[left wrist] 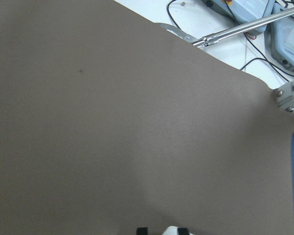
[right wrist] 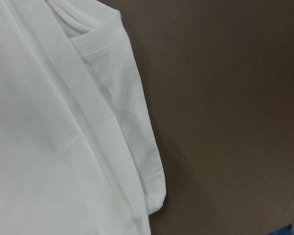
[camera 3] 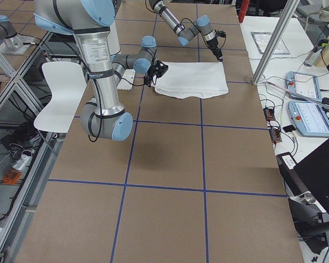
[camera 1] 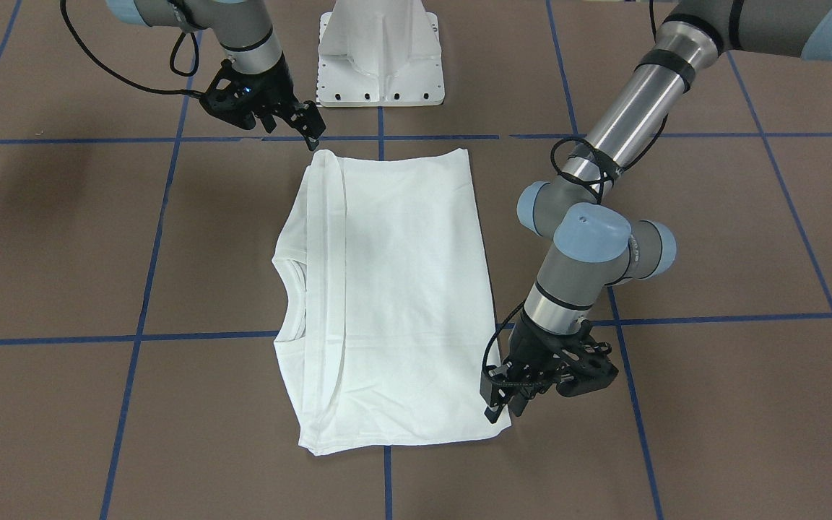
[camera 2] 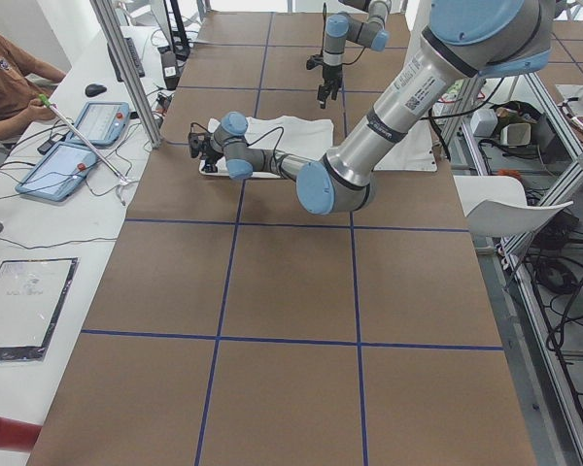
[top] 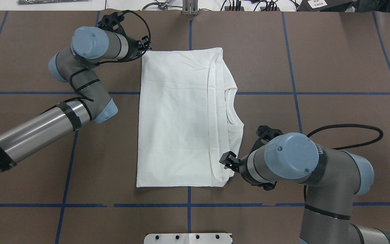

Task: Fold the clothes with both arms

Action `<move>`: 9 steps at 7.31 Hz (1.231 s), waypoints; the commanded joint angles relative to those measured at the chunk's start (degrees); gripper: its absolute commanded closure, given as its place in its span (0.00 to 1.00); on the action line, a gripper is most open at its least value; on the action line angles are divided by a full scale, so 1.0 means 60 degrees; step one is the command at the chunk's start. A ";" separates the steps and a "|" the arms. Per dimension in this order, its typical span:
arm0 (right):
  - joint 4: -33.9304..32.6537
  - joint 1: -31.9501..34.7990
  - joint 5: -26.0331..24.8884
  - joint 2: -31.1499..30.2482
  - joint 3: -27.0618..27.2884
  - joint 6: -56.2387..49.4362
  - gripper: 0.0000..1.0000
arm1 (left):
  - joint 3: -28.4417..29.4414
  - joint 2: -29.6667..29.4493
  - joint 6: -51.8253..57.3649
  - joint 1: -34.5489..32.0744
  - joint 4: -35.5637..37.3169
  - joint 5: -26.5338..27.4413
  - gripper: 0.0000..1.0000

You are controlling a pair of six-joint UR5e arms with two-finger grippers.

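Note:
The white T-shirt lies flat at the table's centre, folded into a tall rectangle, blank side up. A sleeve is laid along the edge where the collar shows. No text is visible. My left gripper is low at the shirt's far corner on my left. Its jaws stand a little apart, and a bit of white shows between the fingertips. My right gripper is at the near corner on my right, open and just off the cloth's edge. The right wrist view shows that shirt corner lying loose.
The white pedestal base stands behind the shirt's near edge. Blue tape lines cross the brown table. Beyond the far edge is a white side table with tablets, cables and an operator. Metal frame posts stand there.

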 commanded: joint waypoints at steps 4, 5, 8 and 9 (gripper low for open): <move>-0.1865 -0.0056 -0.0321 0.1649 -0.1089 -0.4219 0.00 | -0.1926 0.1346 0.0009 -0.0204 -0.0029 -0.0823 0.42; -0.2281 -0.0216 -0.0611 0.2017 -0.1336 -0.4808 0.00 | -0.1955 0.1361 0.0009 -0.0204 -0.0029 -0.0823 0.42; -0.2314 -0.0276 -0.0849 0.2490 -0.2319 -0.6114 0.00 | -0.2422 0.1828 0.0023 -0.0204 -0.0029 -0.0838 0.42; -0.2314 -0.0377 -0.0849 0.2475 -0.2494 -0.6147 0.00 | -0.2438 0.1844 0.0009 -0.0204 -0.0029 -0.0838 0.42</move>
